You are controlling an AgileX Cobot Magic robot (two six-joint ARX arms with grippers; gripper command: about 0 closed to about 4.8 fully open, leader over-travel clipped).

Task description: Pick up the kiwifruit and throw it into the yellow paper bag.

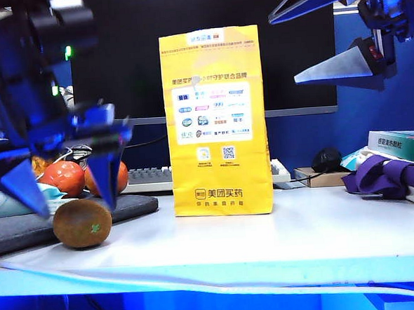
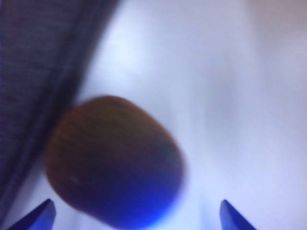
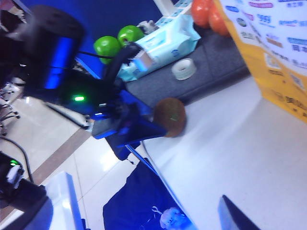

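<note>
On white table [image 1: 317,225], kiwifruit [image 1: 82,223], open left gripper [image 1: 67,195], right gripper [image 1: 340,38] raised

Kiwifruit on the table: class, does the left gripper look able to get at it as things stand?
Probably yes. The left gripper hangs open just above the kiwifruit, a finger on either side, with nothing between. The grey mat lies beside the fruit.

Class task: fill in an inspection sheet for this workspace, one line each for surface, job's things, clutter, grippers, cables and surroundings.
Surface: white table, grey mat at left.
Job's things: kiwifruit on the table beside the mat; yellow paper bag upright.
Clutter: tomatoes, wipes pack, tape roll, green apples, purple cloth.
Grippers: left gripper open, jaws straddling the kiwifruit; right gripper raised, open.
Cables: one along the front edge.
Surroundings: keyboard, boxes.
</note>
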